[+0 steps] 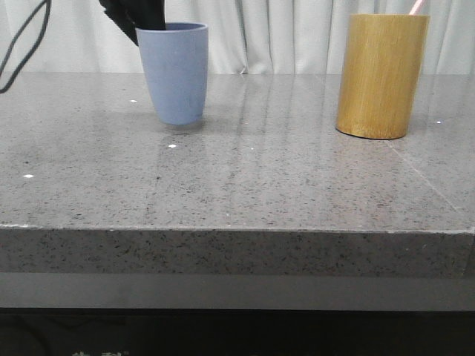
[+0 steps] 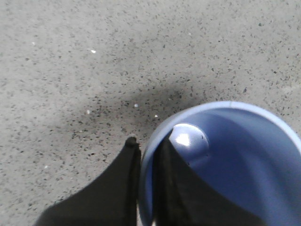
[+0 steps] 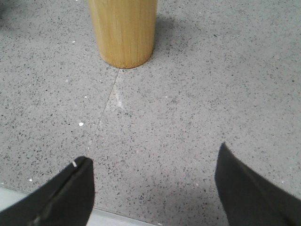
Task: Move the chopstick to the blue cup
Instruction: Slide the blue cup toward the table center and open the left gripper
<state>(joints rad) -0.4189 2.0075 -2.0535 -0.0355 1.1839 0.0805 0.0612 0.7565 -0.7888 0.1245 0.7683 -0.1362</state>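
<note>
Left end effector [image 2: 146, 155] straddles blue cup [image 2: 225, 165] rim, seemingly clamped.

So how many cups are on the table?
2. The blue cup stands at the left with the left gripper straddling its rim; the tan wooden cup stands at the right.
</note>
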